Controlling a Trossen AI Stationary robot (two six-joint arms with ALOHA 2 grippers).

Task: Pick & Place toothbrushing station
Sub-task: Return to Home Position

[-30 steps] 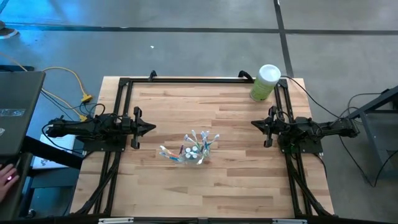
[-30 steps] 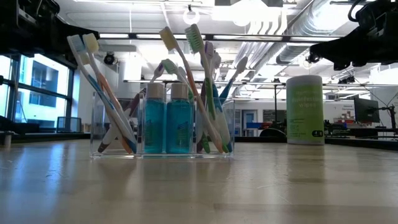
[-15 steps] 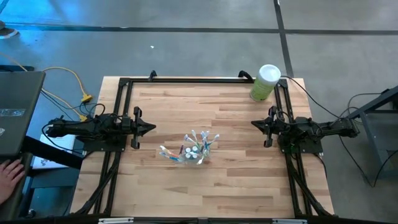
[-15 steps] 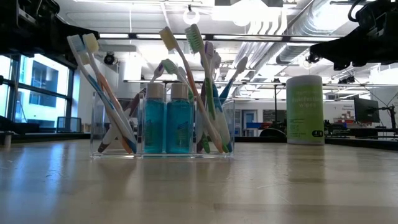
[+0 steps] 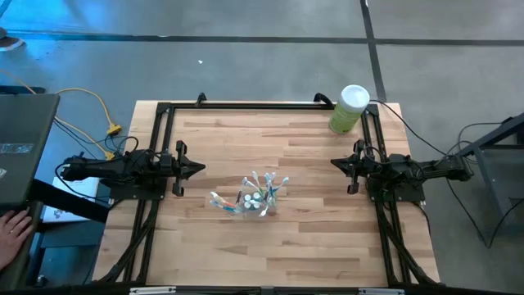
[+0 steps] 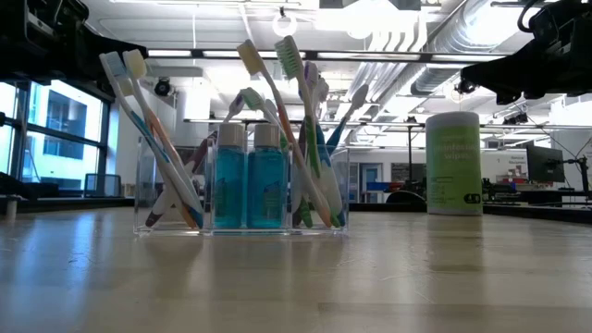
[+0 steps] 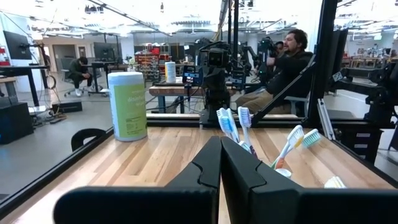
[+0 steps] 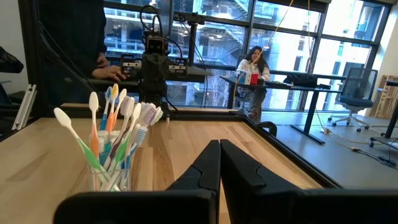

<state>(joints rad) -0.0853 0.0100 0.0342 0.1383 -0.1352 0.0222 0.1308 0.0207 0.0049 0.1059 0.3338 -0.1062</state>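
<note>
- High view: clear holder sits mid tabletop, between the two arms and well apart from both.
- It's packed w/ brushes, heads up, fanned out and tilted.
- Low view: 2 teal tubes stand upright in the holder's middle section, with brushes leaning on either side.
- L gripper hovers at the tabletop's left edge, pointing inward. Its fingers are pressed together.
- R gripper is at the right edge, facing it. Its fingers are together too.
- Green canister w/ white lid stands at the far right corner, well apart from the holder.
- Someone's hand is off the tabletop, out past the L arm.
</note>
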